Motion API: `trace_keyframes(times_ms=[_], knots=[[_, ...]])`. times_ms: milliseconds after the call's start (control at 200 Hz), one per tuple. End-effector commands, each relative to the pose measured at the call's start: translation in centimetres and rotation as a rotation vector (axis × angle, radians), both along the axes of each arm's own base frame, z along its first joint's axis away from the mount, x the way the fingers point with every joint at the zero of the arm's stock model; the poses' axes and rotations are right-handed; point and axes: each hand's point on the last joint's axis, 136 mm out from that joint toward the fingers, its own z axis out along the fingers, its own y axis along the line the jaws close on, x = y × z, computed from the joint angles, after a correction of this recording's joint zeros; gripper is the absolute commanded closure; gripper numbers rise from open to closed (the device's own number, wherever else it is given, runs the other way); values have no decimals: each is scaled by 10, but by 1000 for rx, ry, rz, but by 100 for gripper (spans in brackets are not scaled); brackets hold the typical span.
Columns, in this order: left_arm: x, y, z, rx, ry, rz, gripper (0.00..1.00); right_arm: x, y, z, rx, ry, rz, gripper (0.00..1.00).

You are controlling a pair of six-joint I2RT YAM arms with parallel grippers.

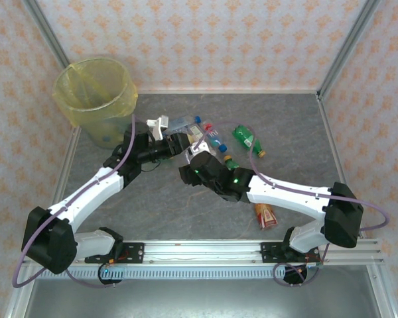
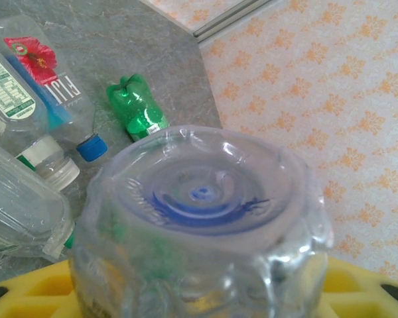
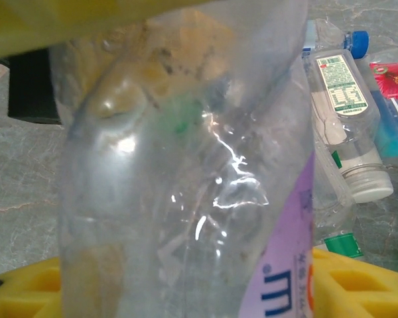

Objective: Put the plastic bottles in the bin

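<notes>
Lying flat, Fiji-labelled bottle [image 2: 50, 89], red hibiscus logo [image 2: 34, 56]

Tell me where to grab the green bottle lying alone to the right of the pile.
I'd take the green bottle across its mid-body, straight down from above. It lies flat and diagonal, yellow cap toward the near right, with bare table along both long sides for the jaws.

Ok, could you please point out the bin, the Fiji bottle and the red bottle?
bin [image 1: 106, 116]: top view, front wall.
Fiji bottle [image 2: 46, 73]: left wrist view, label.
red bottle [image 1: 266, 215]: top view, body.
</notes>
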Motion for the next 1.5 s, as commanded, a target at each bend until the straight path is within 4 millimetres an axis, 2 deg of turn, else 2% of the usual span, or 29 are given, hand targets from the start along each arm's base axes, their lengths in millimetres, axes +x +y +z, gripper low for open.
trace_keyframes(times_ms=[0,110,210,390,611,801,971,1016,1186,1396,1497], knots=[[3,2,28,8,-76,16,48,6,-5,20,33,-48,-47,30],[10,10,39,27,-93,57,48,9,-13,34,64,-76,-89,13],[18,23,52,36,-111,113,49,11,-20,48,100,-106,-120,0],[39,66,81,47,-156,248,49,12,-35,72,162,-153,-176,0],[59,145,123,64,-207,465,50,11,-49,97,228,-200,-212,0],[70,211,161,43,-251,663,51,10,-52,102,252,-208,-216,0],[76,271,185,30,-262,861,51,9,-52,99,249,-202,-215,0],[78,282,190,27,-264,900,52,7,-56,108,274,-211,-217,0],[85,319,206,62,-279,1034,51,5,-58,107,281,-207,-216,0],[91,359,221,265,-293,1195,51,5,-59,106,277,-214,-211,0],[94,377,219,378,-273,1265,51,5,-57,108,275,-222,-200,0]])
